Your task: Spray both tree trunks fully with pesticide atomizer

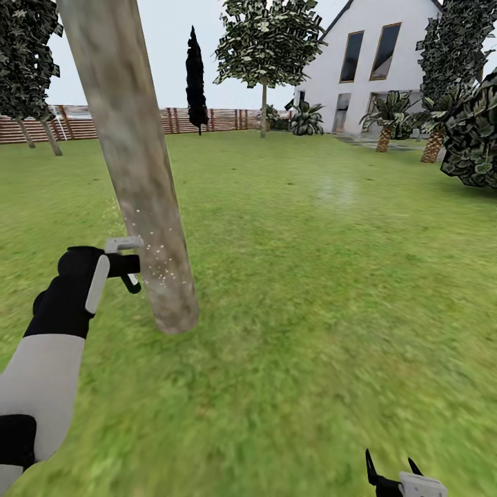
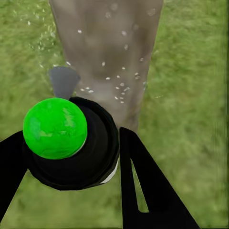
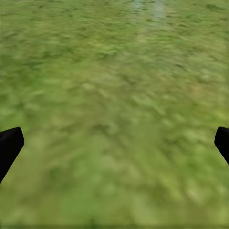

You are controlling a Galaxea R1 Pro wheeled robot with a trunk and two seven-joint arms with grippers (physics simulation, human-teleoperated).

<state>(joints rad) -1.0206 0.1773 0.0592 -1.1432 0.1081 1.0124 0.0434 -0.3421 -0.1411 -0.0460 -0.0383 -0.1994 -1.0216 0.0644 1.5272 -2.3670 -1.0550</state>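
I see one big thing in my way: the thick tree trunk point(image 1: 134, 166), leaning up the left of the frame. My left gripper point(image 1: 123, 266) is just beside it, so there is almost no room to push forward there. To the right of the trunk the grass point(image 1: 324, 276) is wide open across the middle and lower frame. My right gripper point(image 1: 393, 469), bottom right, has open grass ahead. The bush point(image 1: 473, 134) at the right edge and the fence point(image 1: 207, 119) are far off.
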